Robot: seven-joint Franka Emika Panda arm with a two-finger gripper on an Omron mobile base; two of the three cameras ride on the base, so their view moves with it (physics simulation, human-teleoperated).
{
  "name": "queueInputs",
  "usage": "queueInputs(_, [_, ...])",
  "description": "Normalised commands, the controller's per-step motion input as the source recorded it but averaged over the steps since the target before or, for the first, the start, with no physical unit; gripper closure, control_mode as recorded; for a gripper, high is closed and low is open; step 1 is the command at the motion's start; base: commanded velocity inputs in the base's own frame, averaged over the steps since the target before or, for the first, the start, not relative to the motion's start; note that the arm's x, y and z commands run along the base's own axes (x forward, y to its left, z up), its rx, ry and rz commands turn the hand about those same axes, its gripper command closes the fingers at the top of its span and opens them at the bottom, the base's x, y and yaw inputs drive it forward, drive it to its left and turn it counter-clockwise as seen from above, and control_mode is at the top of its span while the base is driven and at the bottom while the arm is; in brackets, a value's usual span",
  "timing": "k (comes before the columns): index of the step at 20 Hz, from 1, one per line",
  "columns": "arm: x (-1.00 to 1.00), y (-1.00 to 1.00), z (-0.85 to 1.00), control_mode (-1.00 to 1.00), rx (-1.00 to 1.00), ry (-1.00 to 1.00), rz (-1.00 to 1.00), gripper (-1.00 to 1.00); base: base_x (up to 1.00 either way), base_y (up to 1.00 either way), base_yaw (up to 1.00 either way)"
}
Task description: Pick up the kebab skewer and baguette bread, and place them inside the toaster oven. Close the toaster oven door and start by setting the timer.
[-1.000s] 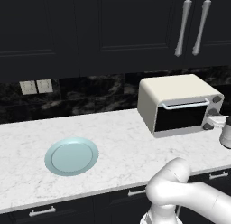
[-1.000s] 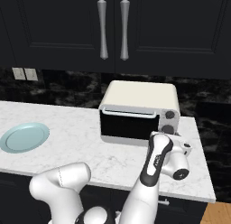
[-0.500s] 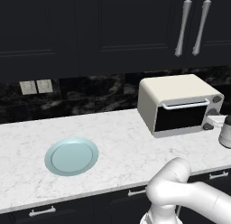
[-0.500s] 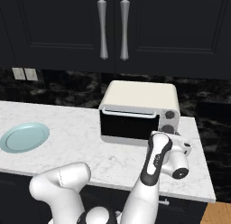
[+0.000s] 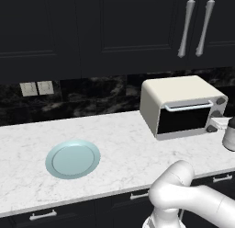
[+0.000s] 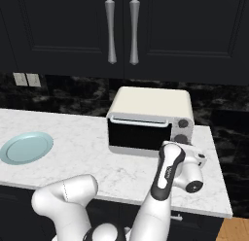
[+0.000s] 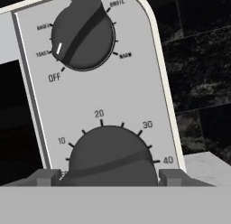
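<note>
toaster oven [image 5: 183, 107]: door [image 5: 184, 120] shut | plate [image 5: 72, 158]: counter [image 5: 128, 149], left

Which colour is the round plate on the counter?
The plate is pale blue; the left base view shows it best.

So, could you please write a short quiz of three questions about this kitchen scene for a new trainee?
1. True or false: the toaster oven door is closed.
2. Which knob sits between the fingers: A the upper knob, B the lower timer knob?
3. What lies on the counter to the left of the toaster oven?

Key: 1 true. 2 B. 3 A pale blue plate, with nothing on it.
</note>
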Motion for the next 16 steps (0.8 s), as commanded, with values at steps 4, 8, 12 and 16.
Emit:
queueInputs(4, [0.00, 0.00, 0.00, -1.00, 0.00, 0.00, 0.00, 1.00, 0.00, 0.00, 0.00])
queueInputs(8, [0.00, 0.00, 0.00, -1.00, 0.00, 0.00, 0.00, 1.00, 0.00, 0.00, 0.00])
queueInputs(12, [-0.18, 0.00, 0.00, -1.00, 0.00, 0.00, 0.00, 1.00, 0.00, 0.00, 0.00])
queueInputs(16, [-0.30, 0.00, 0.00, -1.00, 0.09, -0.01, -0.01, 1.00, 0.00, 0.00, 0.00])
